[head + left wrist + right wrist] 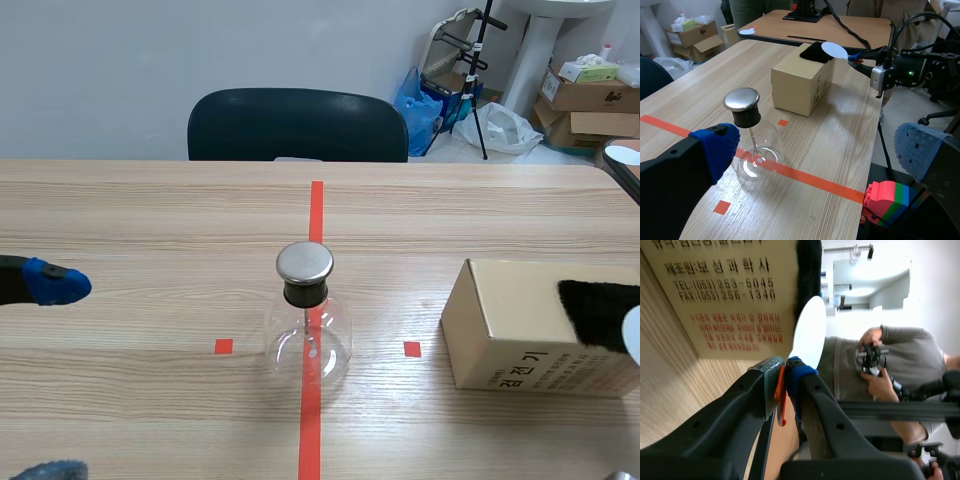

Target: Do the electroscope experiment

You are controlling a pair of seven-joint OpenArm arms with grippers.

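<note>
The electroscope, a clear glass flask (308, 340) with a round metal cap (305, 262), stands on the red tape line at mid-table. My left gripper (52, 376) is open at the table's left side, well apart from the flask; in the left wrist view the flask (756, 150) is just ahead of one blue pad (715, 147). A cardboard box (530, 335) at the right carries a black furry cloth (600, 312). My right gripper (782, 372) is shut on the orange handle (781, 405) of a white disc (810, 332), held beside the cloth (809, 270) over the box (725, 295).
A dark chair (297, 125) stands behind the table's far edge. Cardboard boxes (590, 95) and bags lie on the floor at the back right. A coloured block (885, 200) sits below the table's near edge. A person (880, 365) is behind the right arm.
</note>
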